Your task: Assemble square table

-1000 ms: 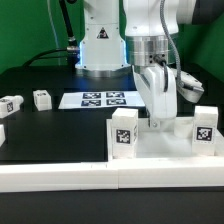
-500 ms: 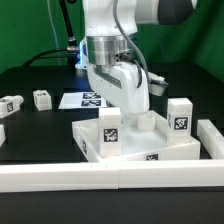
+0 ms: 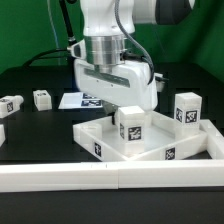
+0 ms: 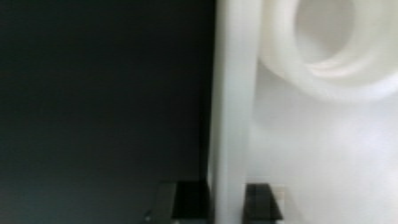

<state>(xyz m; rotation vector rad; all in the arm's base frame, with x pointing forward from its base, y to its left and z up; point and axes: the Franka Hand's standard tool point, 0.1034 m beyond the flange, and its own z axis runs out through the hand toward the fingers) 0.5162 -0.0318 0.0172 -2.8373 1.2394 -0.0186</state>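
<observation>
While the arm stands over the work, the jaws are closed on the raised rim of the square table top [image 3: 130, 152]. In the wrist view two dark pads [image 4: 263, 200] straddle the thin white wall [image 4: 228, 100], with a round socket [image 4: 338, 50] just beyond. Contact looks firm, though the blur hides how tight it is.

- Top: sits skewed on the black desk [image 3: 40, 130], one corner toward the front wall piece [image 3: 60, 178]. I cannot tell whether it is flat or slightly lifted.
- Legs in place: two upright in the sockets, near leg [image 3: 130, 125] and far leg [image 3: 187, 108].
- Loose legs: [image 3: 41, 98] and [image 3: 10, 103], well apart at the exterior view's left, near the marker board [image 3: 72, 100].

Step in hand, as I judge it: repositioning the top so an empty socket is reachable. Roughly halfway through.

Next move calls for: seat the top square against the wall, release the rim, fetch a loose leg, keep it upright, align it over a socket.
</observation>
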